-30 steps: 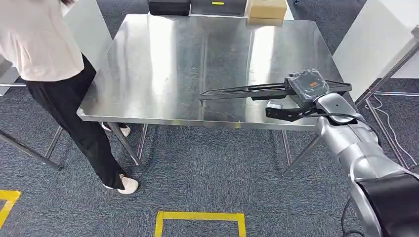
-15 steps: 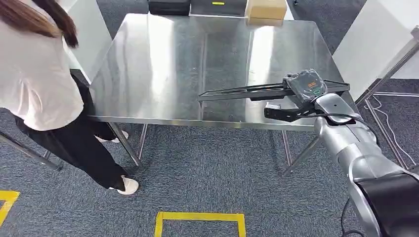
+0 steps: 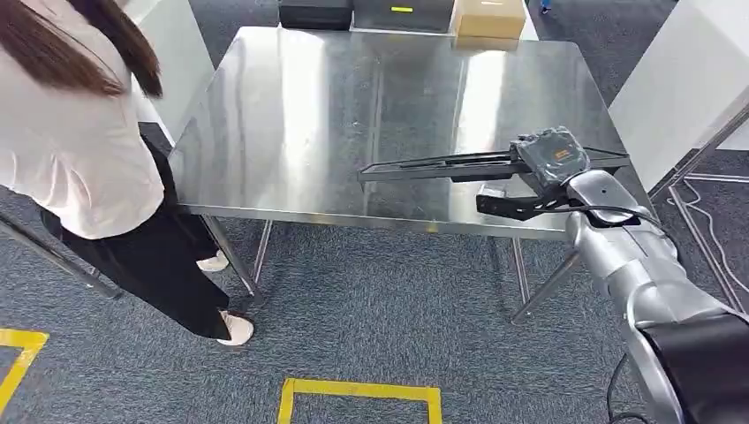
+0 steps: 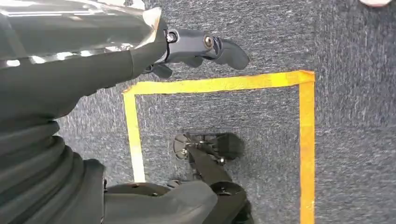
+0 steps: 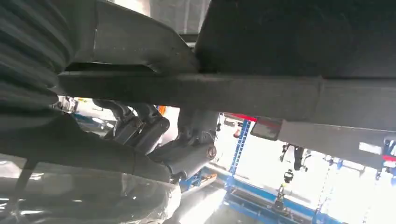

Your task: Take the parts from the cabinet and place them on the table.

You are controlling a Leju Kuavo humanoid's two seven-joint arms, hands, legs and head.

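My right hand (image 3: 549,162) grips a long, flat black part (image 3: 437,166) by one end. The part lies level just above the front right of the steel table (image 3: 353,106) and points towards the table's middle. In the right wrist view the part is a dark bar (image 5: 196,91) running across my hand, with dark fingers (image 5: 140,126) curled beneath it. My left hand (image 4: 196,46) hangs beside my body over the carpet, dark fingers apart and nothing in them.
A person (image 3: 79,141) in a white top and black trousers leans in at the table's left corner. A black case (image 3: 313,12), a grey box (image 3: 397,11) and a cardboard box (image 3: 488,13) line the far edge. A white panel (image 3: 680,79) stands at the right. Yellow tape (image 3: 358,389) marks the floor.
The person at the left has bent lower and further into the picture. The view has shifted slightly. My right hand and the black part have stayed over the table's front right.
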